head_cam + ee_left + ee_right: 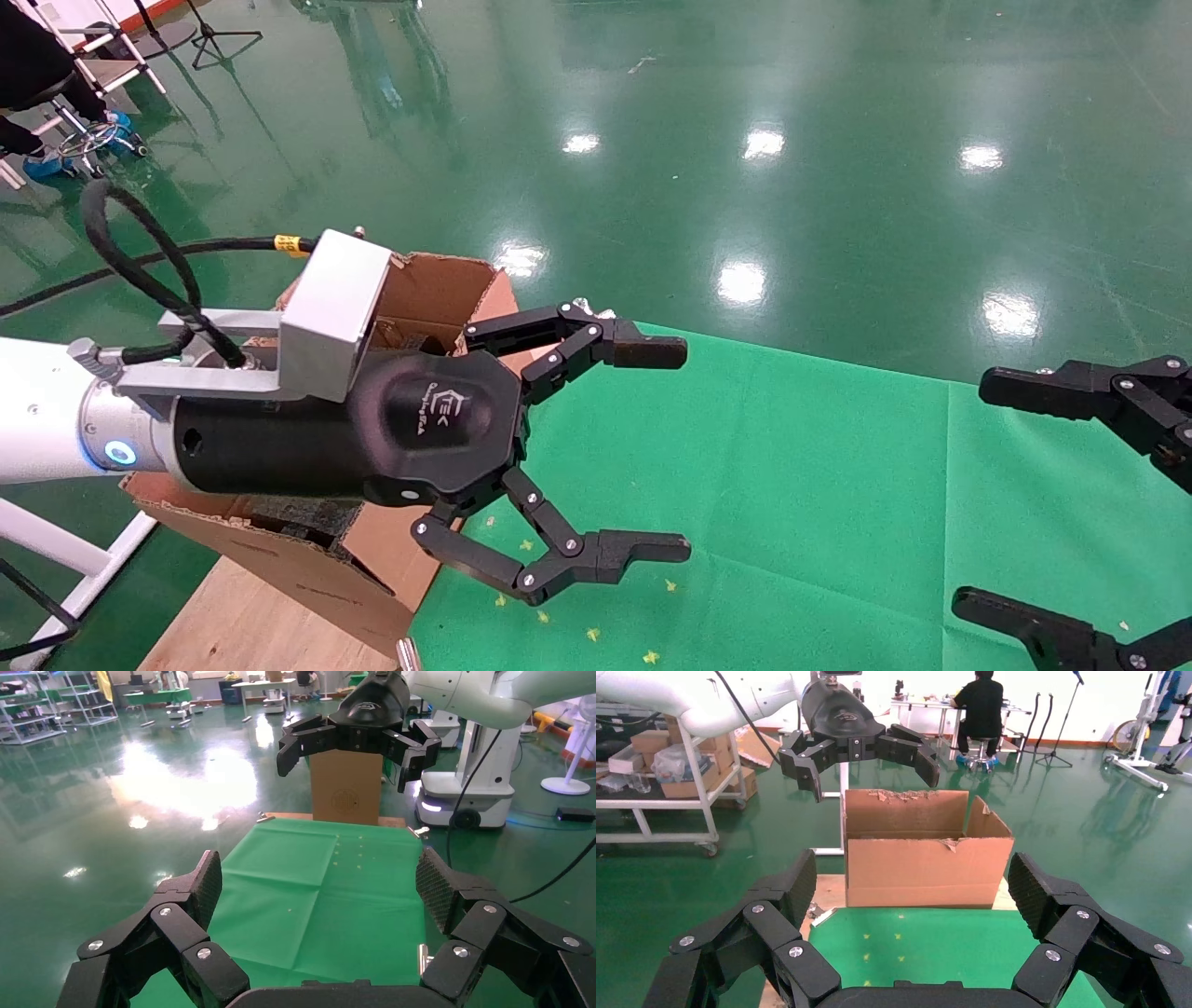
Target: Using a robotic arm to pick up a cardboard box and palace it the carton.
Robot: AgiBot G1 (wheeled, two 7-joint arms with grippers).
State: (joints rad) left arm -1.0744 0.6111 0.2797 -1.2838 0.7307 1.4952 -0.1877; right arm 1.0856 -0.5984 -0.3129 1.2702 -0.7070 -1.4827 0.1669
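Note:
My left gripper [656,450] on the white robotic arm [37,419] hangs open and empty. Its body is over the carton [447,284] and its fingers reach out above the green cloth. The carton is a large brown box with torn rims, standing at the table's left end, with dark foam [298,513] inside. The right wrist view shows the carton [926,860] from the front, with the left gripper [870,776] above its rim. My right gripper [987,494] is open at the right edge, above the cloth. The cardboard box shows in the left wrist view.
A green cloth [838,485] covers the table, and a wooden board [242,624] lies under the carton. An upright brown box [346,787] with a round mark stands at the table's far right end. A shelf cart [666,762] and a seated person [982,706] are behind the carton.

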